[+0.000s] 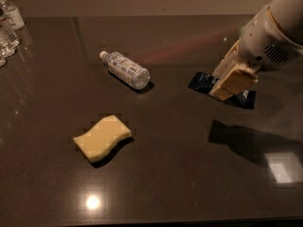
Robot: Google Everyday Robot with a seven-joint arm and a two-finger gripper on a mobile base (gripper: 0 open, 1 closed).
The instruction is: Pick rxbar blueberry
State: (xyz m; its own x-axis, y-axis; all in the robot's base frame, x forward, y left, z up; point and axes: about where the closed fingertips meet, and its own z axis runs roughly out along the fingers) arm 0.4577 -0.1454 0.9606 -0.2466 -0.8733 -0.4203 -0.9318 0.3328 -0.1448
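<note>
As I scan from the left edge of the frame, a few upright clear bottles (6, 30) stand in the upper left corner of the dark desk (170, 174), partly cut off by the border. Lower and further in, a pale yellow wavy sponge (102, 137) lies flat by itself, left of centre. A small round glare spot (93, 202) shines on the desk below it.

Above and right of the sponge, well apart from it, a clear plastic water bottle (127, 70) lies on its side. Its white cap points toward the upper left.

Right of centre I see the rxbar blueberry (201, 82), a dark navy wrapper. The end effector (228, 87) is clamped across its middle. One end of the bar sticks out to the left of the tan pad (235, 81), the other to the lower right.

A dark shadow (236, 141) falls on the desk lower in the frame, apart from the bar. From that I read the bar as held clear of the surface, not resting on it.

The white arm (272, 34) runs from the end effector up to the upper right corner. A pale rectangular reflection (283, 167) sits on the desk at the lower right.
</note>
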